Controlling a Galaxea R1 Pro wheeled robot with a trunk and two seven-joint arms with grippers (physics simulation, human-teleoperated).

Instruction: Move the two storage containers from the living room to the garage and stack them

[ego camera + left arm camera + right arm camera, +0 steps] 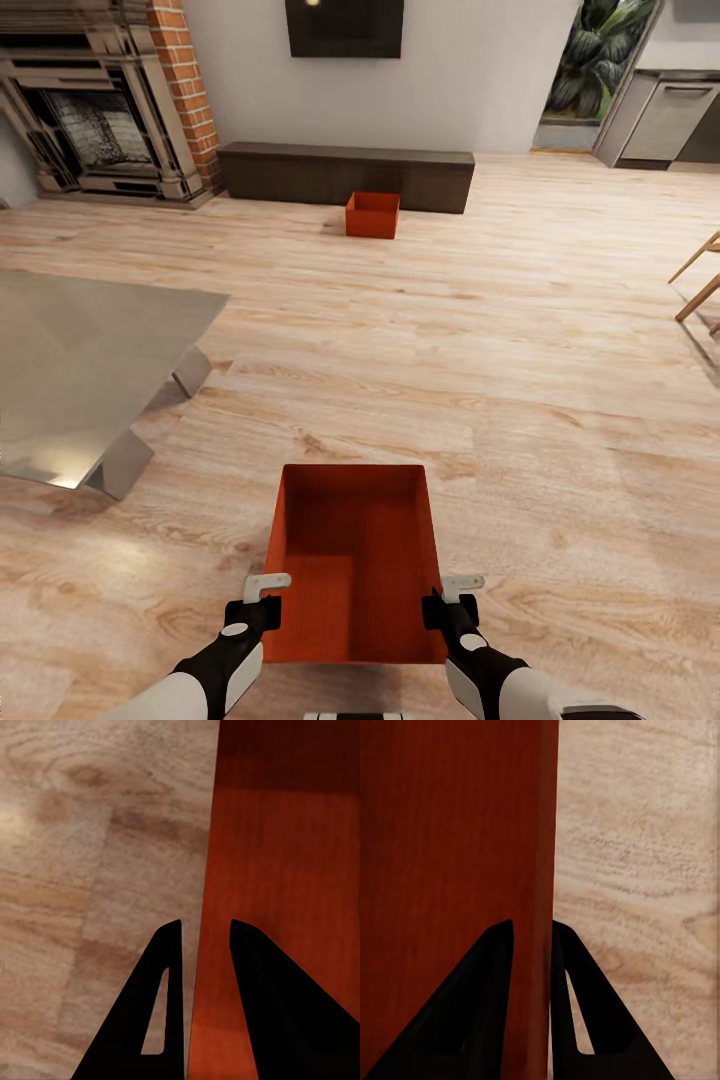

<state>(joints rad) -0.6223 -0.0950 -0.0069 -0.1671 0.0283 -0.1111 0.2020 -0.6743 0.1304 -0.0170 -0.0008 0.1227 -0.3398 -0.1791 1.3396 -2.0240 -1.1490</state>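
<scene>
One orange-red storage container [353, 560] is held low in front of me over the wood-plank living-room floor. My left gripper [262, 600] is shut on its left wall, one finger on each side of the wall [204, 945]. At the opposite side my right gripper [447, 598] pinches the right wall [544, 907] the same way. The second storage container [372, 215] stands on the planks far ahead, just in front of the long dark bench [345, 175]. The garage is out of view.
A low grey metal table [80, 365] stands at the left. A red-brick fireplace [110, 100] and a black wall TV [344, 27] line the far wall. Wooden chair legs [697, 280] show at the right edge, and an opening to a kitchen [660, 110] lies far right.
</scene>
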